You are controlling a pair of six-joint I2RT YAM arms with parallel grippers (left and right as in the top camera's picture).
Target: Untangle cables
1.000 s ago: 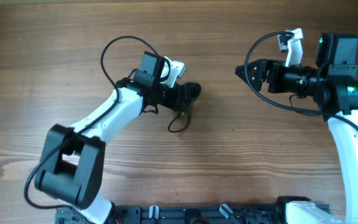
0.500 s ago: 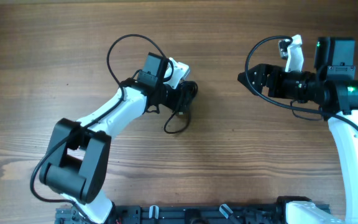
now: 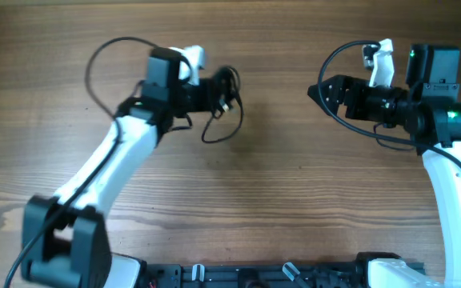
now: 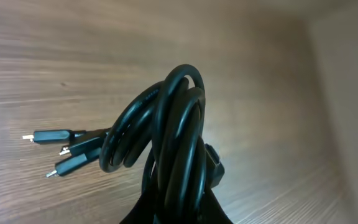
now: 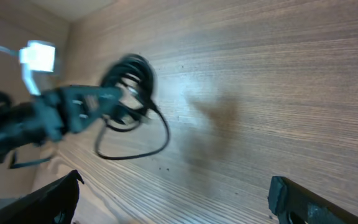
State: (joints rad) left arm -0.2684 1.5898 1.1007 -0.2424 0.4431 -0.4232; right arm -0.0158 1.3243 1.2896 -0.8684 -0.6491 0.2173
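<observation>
Left tool (image 3: 213, 88), clamped on cables (image 4: 182, 124), has swung them up-left, seemingly off counter (image 3: 310, 208); still bunched. Right tool (image 3: 317, 90) apart, idle.

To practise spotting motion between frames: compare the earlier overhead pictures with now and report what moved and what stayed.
The left gripper, shut on the cables, carried them toward the overhead picture's top and slightly to its left, one loose loop trailing. The right gripper stayed open, almost unmoved.
</observation>
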